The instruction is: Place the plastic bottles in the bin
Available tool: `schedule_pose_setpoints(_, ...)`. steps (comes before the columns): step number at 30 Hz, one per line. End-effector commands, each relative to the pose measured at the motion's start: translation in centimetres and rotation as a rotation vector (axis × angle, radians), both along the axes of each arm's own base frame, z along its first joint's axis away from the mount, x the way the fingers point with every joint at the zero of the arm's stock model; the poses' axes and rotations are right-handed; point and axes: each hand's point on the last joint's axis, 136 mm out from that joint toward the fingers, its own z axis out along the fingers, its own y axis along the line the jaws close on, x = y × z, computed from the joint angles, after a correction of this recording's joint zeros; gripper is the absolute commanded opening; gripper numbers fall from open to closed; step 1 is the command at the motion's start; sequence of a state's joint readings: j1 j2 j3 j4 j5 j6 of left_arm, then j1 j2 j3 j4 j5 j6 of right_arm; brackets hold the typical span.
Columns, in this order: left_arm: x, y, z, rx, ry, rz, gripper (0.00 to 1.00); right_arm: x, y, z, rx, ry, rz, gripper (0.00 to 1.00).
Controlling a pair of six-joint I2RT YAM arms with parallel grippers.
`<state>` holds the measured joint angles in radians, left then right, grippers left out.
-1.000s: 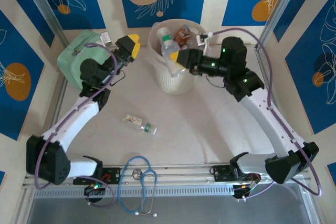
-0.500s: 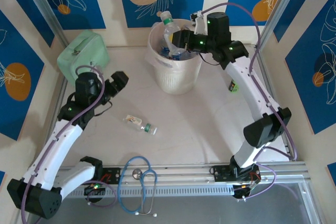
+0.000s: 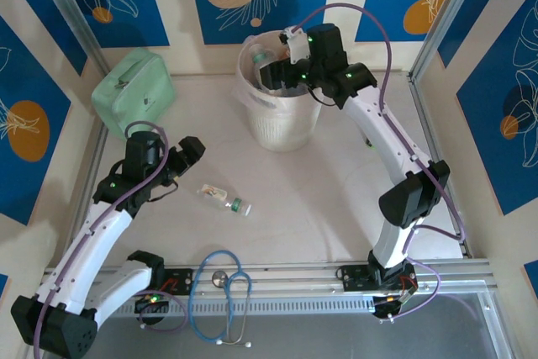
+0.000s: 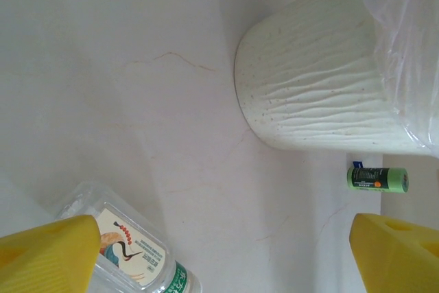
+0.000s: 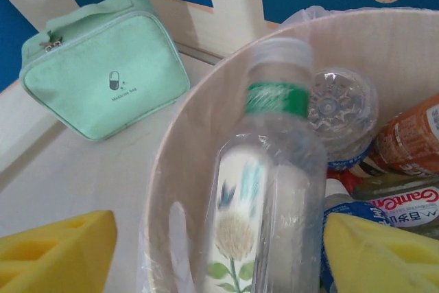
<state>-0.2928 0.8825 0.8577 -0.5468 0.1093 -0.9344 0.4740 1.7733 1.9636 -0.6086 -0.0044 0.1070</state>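
The bin (image 3: 282,128) stands at the back centre of the table with several plastic bottles inside. My right gripper (image 3: 271,76) hovers over its mouth, open. Between its yellow fingers (image 5: 381,259) a clear bottle with a flower label and green band (image 5: 267,197) hangs blurred over the bin's rim (image 5: 206,94), touching neither finger. A clear bottle with a crane label (image 3: 225,199) lies on the table. My left gripper (image 3: 192,150) is open above and left of it; that bottle (image 4: 130,252) lies by the left finger. A small green roll (image 4: 377,178) lies right of the bin (image 4: 322,87).
A mint-green zippered pouch (image 3: 133,90) sits at the back left, also seen beyond the bin (image 5: 103,73). A blue-tubed stethoscope (image 3: 227,292) lies at the near edge between the arm bases. Metal frame posts bound both sides.
The right gripper carried its bottle over the bin's mouth, then opened and let it go. The left arm pulled back from the pouch towards the table bottle.
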Motion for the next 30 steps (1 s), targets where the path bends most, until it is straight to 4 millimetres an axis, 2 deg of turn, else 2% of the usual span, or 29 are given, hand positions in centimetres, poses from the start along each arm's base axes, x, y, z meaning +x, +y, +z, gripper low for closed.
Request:
schedule_pose_setpoints(1,-0.6,0.4,-0.6,0.013,0.028,0.021,0.94,0.5,-0.6,1.1,-0.042,-0.058,-0.019,0.84)
schedule_pose_setpoints(5,-1.0,0.5,-1.3,0.010,0.056,0.032,0.94,-0.2,-0.8,2.4,-0.010,-0.068,-0.026,0.84)
schedule_pose_setpoints(9,-1.6,0.6,-2.1,0.003,0.090,0.054,0.94,-2.3,-1.0,3.9,0.029,-0.067,-0.030,0.83)
schedule_pose_setpoints(13,-2.5,0.3,-3.5,-0.016,0.148,0.088,0.94,-7.0,-0.7,5.2,0.056,-0.080,-0.016,0.83)
schedule_pose_setpoints(17,-3.1,-0.6,-5.6,-0.032,0.225,0.126,0.94,-13.0,-0.9,4.9,0.058,-0.073,0.002,0.82)
schedule_pose_setpoints(20,-2.8,-1.7,-7.1,-0.028,0.277,0.131,0.93,-17.6,-0.8,3.5,0.059,-0.036,0.039,0.82)
schedule_pose_setpoints(23,-2.3,-2.6,-8.3,0.011,0.316,0.142,0.92,-21.5,-0.2,1.1,0.050,0.034,0.091,0.82)
schedule_pose_setpoints(27,-2.1,-2.8,-10.1,0.073,0.404,0.181,0.90,-24.7,0.3,-3.4,0.019,0.169,0.133,0.83)
schedule_pose_setpoints(30,-2.1,-2.4,-10.7,0.129,0.442,0.206,0.91,-25.7,0.0,-6.4,-0.034,0.241,0.131,0.83)
